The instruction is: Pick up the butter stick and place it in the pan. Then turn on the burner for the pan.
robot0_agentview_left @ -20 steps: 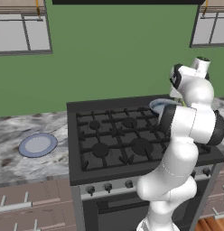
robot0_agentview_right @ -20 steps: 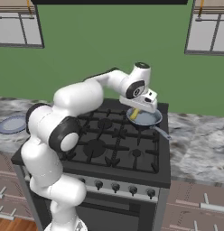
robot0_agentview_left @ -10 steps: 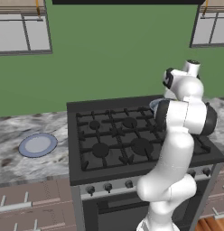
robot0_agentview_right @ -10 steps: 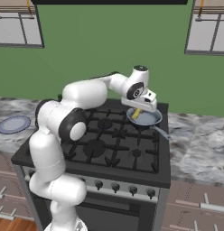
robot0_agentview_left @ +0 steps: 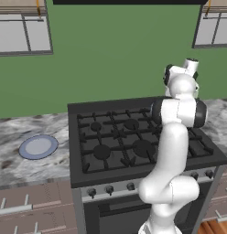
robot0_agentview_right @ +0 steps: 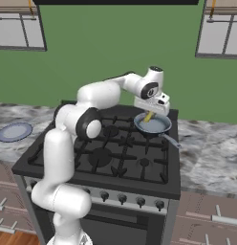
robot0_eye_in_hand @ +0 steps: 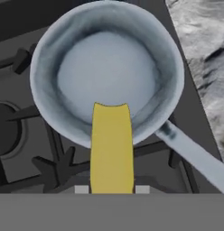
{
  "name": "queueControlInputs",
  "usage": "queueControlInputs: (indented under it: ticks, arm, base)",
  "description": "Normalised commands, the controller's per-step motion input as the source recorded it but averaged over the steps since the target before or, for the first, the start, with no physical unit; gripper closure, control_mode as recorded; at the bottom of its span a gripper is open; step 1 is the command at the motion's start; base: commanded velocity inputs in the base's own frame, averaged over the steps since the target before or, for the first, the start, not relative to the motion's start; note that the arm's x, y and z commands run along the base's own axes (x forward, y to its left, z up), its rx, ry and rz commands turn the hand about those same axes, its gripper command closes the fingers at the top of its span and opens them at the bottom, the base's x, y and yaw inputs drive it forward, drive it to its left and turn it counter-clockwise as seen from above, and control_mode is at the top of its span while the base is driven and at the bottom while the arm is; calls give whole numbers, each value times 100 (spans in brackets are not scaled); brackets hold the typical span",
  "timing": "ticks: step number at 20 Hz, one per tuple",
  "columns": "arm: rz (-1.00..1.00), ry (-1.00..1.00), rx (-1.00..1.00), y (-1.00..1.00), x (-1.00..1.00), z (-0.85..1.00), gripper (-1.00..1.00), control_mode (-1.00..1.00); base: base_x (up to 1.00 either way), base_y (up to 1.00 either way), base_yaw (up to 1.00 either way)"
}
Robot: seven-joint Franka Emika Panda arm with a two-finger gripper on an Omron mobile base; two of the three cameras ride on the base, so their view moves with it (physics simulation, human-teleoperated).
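Jaws clenched on the butter (robot0_eye_in_hand: 111, 149) have swung in over the pan (robot0_eye_in_hand: 107, 72) on the stove's (robot0_agentview_right: 106, 148) back right burner, the stick's tip now hanging above the pan floor, so it looks ready to be let go.

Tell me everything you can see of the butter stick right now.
The butter stick is a plain, smooth yellow bar with a slightly notched far end. The shut hand holds it by its near end, so it hangs over the pan on the stove's back right burner, its free end above the pan floor. In the right base view it tilts down toward the pan. Whether it touches the pan can't be told.
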Motion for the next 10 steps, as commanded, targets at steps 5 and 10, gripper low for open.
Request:
queueControlInputs:
  ticks: [5, 10]
  arm:
    - [0, 6, 5, -9, 33, -22, 100, -100]
    - [0, 1, 1, -2, 19, -46, 100, -100]
  base:
    - [0, 0, 0]
    - [0, 0, 0]
